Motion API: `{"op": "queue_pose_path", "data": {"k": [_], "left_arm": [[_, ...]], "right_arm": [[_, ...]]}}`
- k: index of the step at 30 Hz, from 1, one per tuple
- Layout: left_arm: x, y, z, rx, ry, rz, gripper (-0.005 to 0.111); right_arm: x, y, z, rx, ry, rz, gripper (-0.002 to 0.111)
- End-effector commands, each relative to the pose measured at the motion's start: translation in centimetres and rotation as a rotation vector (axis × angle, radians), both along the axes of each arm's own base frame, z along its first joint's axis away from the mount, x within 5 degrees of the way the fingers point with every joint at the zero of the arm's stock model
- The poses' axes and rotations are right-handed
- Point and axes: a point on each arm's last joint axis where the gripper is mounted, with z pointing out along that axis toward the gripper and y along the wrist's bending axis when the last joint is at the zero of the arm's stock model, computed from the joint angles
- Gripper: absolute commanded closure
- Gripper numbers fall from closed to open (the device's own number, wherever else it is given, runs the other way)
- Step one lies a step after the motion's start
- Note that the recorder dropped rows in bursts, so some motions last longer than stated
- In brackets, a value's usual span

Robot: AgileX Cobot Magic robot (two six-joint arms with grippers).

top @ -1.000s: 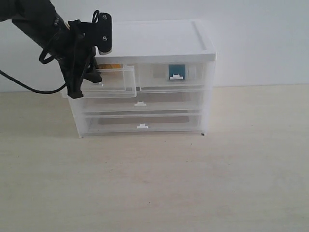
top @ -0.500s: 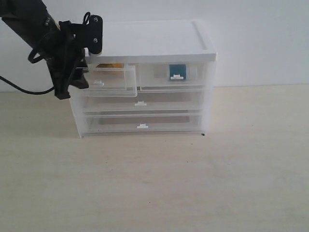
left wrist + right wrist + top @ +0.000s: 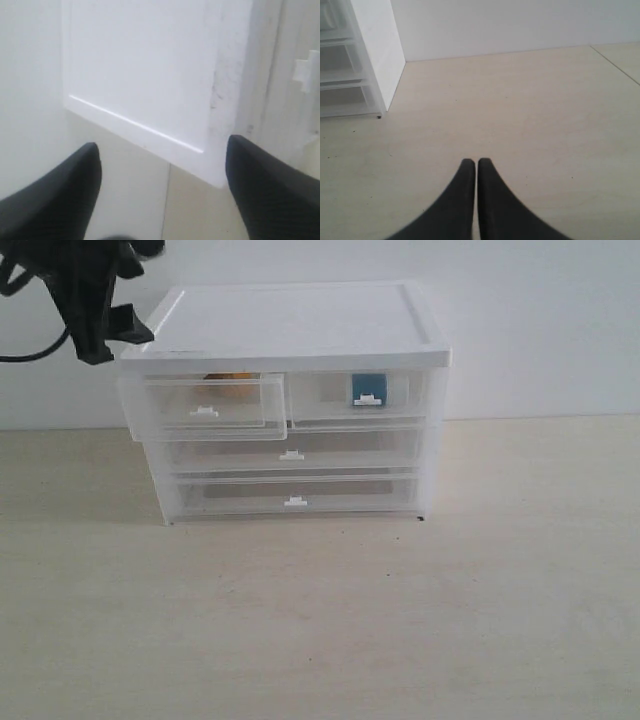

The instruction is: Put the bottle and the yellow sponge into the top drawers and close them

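Matte black and blocky at the left gripper (image 3: 112,340), frame's upper left; trails a thin black cable (image 3: 30,357); tapers to smooth curved fingers (image 3: 455,200) at the right gripper (image 3: 472,162).

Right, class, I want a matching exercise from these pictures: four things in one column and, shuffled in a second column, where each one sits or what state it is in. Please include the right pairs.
Column one
1. yellow sponge
2. bottle
3. left pincer
4. right pincer

Column two
A. shut, above the bare table
B. inside the top drawer that sticks out
C. open, close to the cabinet's white top
D. inside the top drawer that is pushed in

Pairs: 1-B, 2-D, 3-C, 4-A
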Motion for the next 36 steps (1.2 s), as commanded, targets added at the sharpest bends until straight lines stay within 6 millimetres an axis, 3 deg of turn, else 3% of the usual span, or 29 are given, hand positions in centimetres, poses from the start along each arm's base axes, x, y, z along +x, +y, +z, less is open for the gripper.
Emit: {"op": "queue_pose_path", "data": {"k": [1,3,5,8,14,20,30,36], "left_arm": [[-0.7,0.3,1.0,-0.029,-0.001,0.027,0.041],[-1.1,0.4,0.5,-0.011,0.063,0.031,0.045],[-1.5,0.4,-0.6,0.010,0.169,0.020,0.059],[-2.2,0.0,-2.1,0.057,0.329,-0.073,0.103],[-2.0,-2.1,-4.4,-0.094,0.477,-0.192,0.102],[0.7,-2.3,-6.9,-0.100,0.397,-0.109,0.102],[3.8,-2.7,-7.9,-0.157,0.170,-0.051,0.102],[3.5,-2.7,-8.0,-0.150,0.204,-0.056,0.102]], "right_arm": [[0.0,0.0,-0.1,-0.007,-0.009,0.003,0.108],[0.0,0.0,-0.1,-0.007,-0.009,0.003,0.108],[0.0,0.0,-0.1,-0.007,-0.009,0.003,0.108],[0.0,0.0,-0.1,-0.007,-0.009,0.003,0.108],[0.0,0.0,-0.1,-0.007,-0.009,0.003,0.108],[0.0,0.0,-0.1,-0.007,-0.009,0.003,0.108],[0.0,0.0,-0.1,-0.007,-0.009,0.003,0.108],[0.0,0.0,-0.1,-0.007,-0.009,0.003,0.108]]}}
